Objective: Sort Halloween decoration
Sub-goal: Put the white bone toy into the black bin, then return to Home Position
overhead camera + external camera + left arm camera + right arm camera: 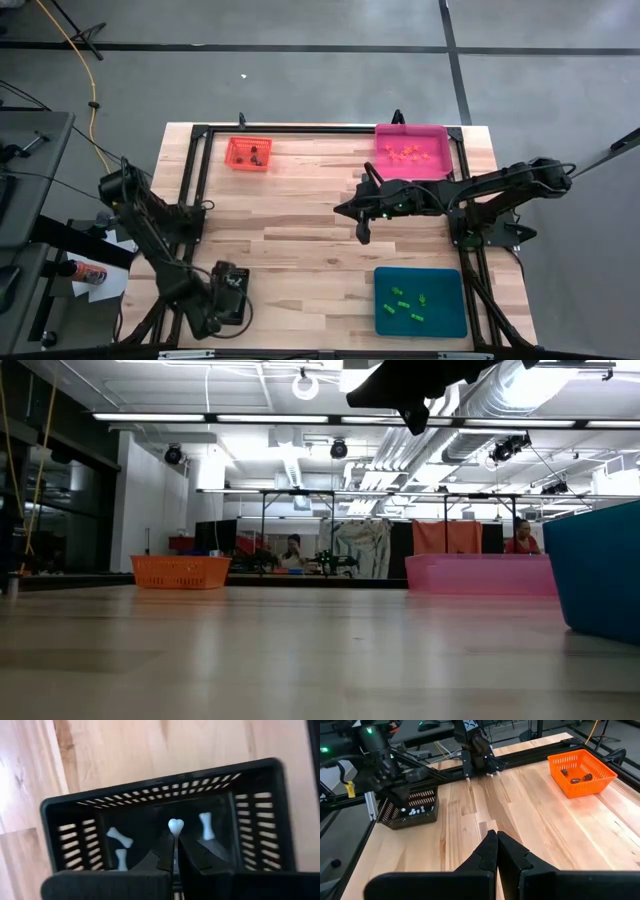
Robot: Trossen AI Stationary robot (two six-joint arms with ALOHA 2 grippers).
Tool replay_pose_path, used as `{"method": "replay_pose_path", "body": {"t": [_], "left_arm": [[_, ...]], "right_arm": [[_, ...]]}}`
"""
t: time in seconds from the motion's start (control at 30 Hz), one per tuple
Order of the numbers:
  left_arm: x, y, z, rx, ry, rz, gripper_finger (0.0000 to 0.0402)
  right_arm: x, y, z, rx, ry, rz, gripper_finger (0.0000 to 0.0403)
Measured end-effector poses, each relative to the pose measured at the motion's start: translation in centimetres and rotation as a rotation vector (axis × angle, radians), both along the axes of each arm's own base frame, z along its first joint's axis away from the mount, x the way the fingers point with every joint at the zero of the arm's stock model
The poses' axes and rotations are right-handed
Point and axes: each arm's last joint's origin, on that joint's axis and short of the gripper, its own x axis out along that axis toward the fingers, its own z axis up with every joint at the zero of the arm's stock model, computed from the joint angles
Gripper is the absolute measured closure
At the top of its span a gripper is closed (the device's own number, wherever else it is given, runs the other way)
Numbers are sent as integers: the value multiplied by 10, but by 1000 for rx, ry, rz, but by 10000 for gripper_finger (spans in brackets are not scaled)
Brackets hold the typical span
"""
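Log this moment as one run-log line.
left gripper: shut on white bone, over black tray | right gripper: shut, empty, above mid-table | table: no loose trinkets seen

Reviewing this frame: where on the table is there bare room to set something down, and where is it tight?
The widest bare wood lies mid-table, bordered by the orange tray, the pink tray, the teal tray and the black basket. The right gripper hangs over its right part. It is tight at the black basket, where the left gripper holds a white bone.
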Motion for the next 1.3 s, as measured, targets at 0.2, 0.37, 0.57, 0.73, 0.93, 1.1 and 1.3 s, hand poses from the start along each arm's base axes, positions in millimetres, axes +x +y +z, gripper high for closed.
{"method": "replay_pose_path", "body": {"t": [0.2,0.37,0.57,0.73,0.93,1.1,1.3], "left_arm": [[5,6,0,25,14,-2,401],[7,9,1,15,42,3,384],[6,8,1,-11,74,7,327],[6,12,10,-77,92,59,282],[26,42,66,-148,-169,189,270],[32,95,129,-73,-635,320,323],[23,157,177,-32,-977,364,391]], "right_arm": [[0,0,0,22,2,-9,402],[-1,0,-1,28,12,-15,402],[-1,0,-3,48,32,-24,402],[-2,0,-4,48,41,-22,402],[-1,1,-3,63,38,24,402],[-2,1,5,69,-26,36,402],[-7,1,30,86,-204,41,402]]}}
